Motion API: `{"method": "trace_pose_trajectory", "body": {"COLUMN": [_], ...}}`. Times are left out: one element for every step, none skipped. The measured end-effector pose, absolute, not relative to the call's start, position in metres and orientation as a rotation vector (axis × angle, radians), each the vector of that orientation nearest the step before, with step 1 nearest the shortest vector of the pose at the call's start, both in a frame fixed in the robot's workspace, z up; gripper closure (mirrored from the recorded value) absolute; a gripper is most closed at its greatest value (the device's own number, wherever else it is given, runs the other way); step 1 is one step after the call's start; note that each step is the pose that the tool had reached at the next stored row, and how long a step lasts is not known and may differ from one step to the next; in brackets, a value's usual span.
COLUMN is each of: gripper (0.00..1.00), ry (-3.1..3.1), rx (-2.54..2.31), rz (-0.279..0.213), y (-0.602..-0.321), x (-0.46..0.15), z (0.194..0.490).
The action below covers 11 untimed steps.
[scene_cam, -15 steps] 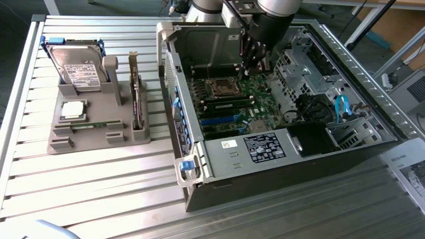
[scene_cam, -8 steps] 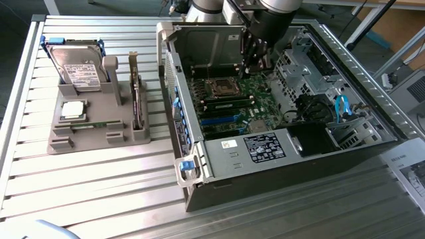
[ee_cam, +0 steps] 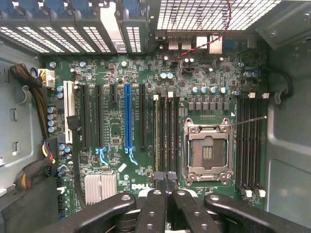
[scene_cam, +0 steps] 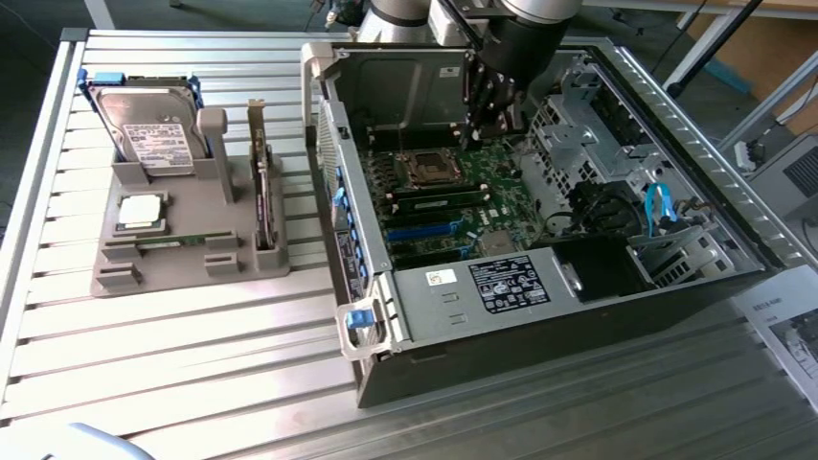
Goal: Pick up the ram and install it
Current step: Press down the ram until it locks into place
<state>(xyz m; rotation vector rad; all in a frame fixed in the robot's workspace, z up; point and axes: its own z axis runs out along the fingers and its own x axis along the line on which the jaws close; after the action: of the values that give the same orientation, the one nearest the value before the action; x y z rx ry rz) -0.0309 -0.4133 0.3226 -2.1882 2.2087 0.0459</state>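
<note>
The tool hangs inside the open computer case, low over the motherboard, with its fingers pressed together and nothing between them. In the wrist view the shut fingertips point down at the board beside the empty processor socket, close to a bank of long black memory slots that run parallel to each other and to the socket's side.

The ram is in the case, in a memory slot beside the processor socket. A spare stick lies in the grey parts holder on the slatted worktop, well apart from the tool, toward the exterior view's left and across the case's side wall. It rests low and flat in the groove behind the holder's empty front one, a thin green strip whose long axis runs from the exterior view's left to its right, roughly square to the case wall. Just behind it sits the square silver processor, behind that the hard drive stands upright, and the dark expansion card stands on edge at the holder's end nearest the case.

So one stick is already out of the holder and in its slot. The 1 relation that matters: the arm is over the board, and the stick is inside the case, in a slot on the board.
</note>
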Motion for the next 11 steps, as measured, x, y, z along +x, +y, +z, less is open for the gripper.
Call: {"method": "trace_pose_trajectory", "body": {"gripper": [0.90, 0.90, 0.90, 0.90, 0.90, 0.90, 0.90, 0.90, 0.90, 0.90, 0.90], "ry": [2.209, 2.209, 2.209, 2.209, 2.209, 2.209, 2.209, 2.209, 2.209, 2.209, 2.209], "rx": [-2.188, -2.188, -2.188, -2.188, -2.188, -2.188, -2.188, -2.188, -2.188, -2.188, -2.188], "rz": [0.046, 0.046, 0.046, 0.046, 0.046, 0.046, 0.046, 0.046, 0.046, 0.046, 0.046], "y": [-0.4133, -0.4133, -0.4133, -0.4133, -0.4133, -0.4133, -0.4133, -0.4133, -0.4133, -0.4133, -0.4133], "x": [-0.0309, -0.0309, -0.0309, -0.0309, -0.0309, -0.0309, -0.0309, -0.0309, -0.0309, -0.0309, -0.0309], "z": [0.3226, 0.3227, 0.3226, 0.3226, 0.3226, 0.3226, 0.3226, 0.3226, 0.3226, 0.3226, 0.3226]}}
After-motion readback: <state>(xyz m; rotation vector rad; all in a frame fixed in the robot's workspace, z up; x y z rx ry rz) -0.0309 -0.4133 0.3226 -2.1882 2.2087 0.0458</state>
